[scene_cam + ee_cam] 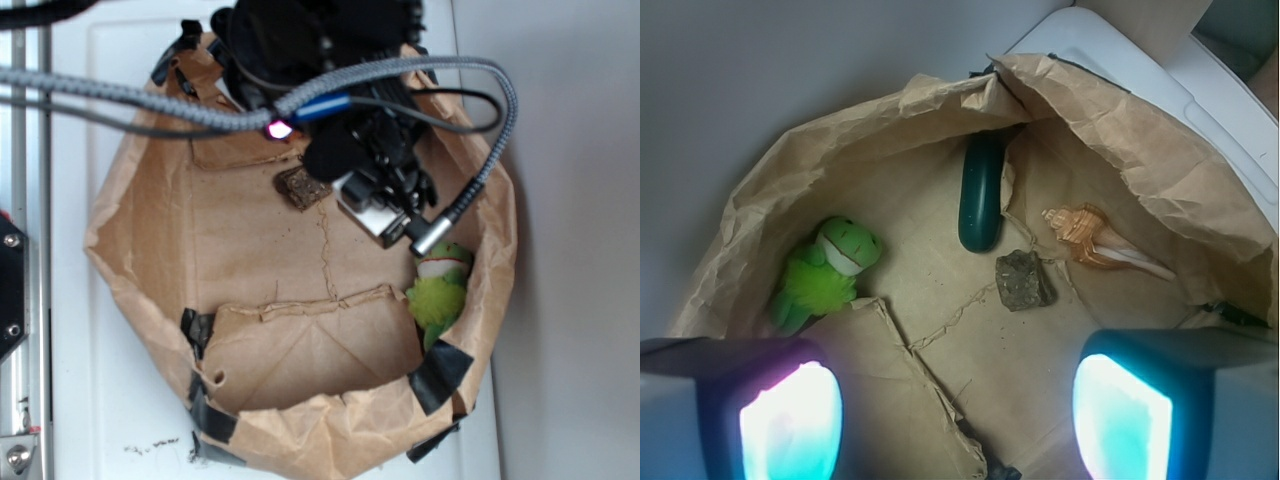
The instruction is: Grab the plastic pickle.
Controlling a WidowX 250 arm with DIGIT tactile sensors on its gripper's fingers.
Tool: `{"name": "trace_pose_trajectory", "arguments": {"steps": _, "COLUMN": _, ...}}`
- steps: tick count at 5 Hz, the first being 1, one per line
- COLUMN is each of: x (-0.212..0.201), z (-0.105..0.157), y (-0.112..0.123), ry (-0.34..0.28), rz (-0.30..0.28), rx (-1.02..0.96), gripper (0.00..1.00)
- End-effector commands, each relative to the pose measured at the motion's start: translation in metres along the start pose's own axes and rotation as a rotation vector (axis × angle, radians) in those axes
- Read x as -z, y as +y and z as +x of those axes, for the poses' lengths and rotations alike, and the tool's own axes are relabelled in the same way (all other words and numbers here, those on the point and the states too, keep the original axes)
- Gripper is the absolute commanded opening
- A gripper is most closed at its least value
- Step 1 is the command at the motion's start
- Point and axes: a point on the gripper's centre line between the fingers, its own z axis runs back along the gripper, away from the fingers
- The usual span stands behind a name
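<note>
In the wrist view the plastic pickle (980,194), dark green and glossy, lies against the far wall of the paper bag, pointing toward the brown rock chunk (1023,280). My gripper (955,415) hangs well above the bag floor, open, with only bare paper between its glowing pads (790,420). In the exterior view the arm and gripper (375,185) cover the pickle, which is hidden there; the rock chunk (302,187) shows just left of the gripper.
A brown paper bag (130,290) with crumpled walls holds everything. A fuzzy lime-green plush toy (830,268) lies at the left wall; in the exterior view the plush (440,290) is at right. An orange seashell (1095,245) sits right of the rock.
</note>
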Motion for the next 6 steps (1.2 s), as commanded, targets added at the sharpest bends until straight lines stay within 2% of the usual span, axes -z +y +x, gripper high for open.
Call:
{"name": "trace_pose_trajectory", "arguments": {"steps": 1, "x": 0.036, "z": 0.016, "y": 0.020, "ry": -0.119, "rz": -0.018, "rx": -0.006, "gripper": 1.00}}
{"name": "trace_pose_trajectory", "arguments": {"steps": 2, "x": 0.052, "z": 0.021, "y": 0.022, "ry": -0.127, "rz": 0.005, "rx": -0.016, "gripper": 1.00}}
{"name": "trace_pose_trajectory", "arguments": {"steps": 4, "x": 0.079, "z": 0.044, "y": 0.025, "ry": -0.062, "rz": 0.065, "rx": -0.085, "gripper": 1.00}}
{"name": "trace_pose_trajectory", "arguments": {"steps": 5, "x": 0.085, "z": 0.052, "y": 0.024, "ry": -0.103, "rz": 0.059, "rx": -0.087, "gripper": 1.00}}
{"name": "trace_pose_trajectory", "arguments": {"steps": 6, "x": 0.090, "z": 0.054, "y": 0.017, "ry": -0.168, "rz": 0.081, "rx": -0.082, "gripper": 1.00}}
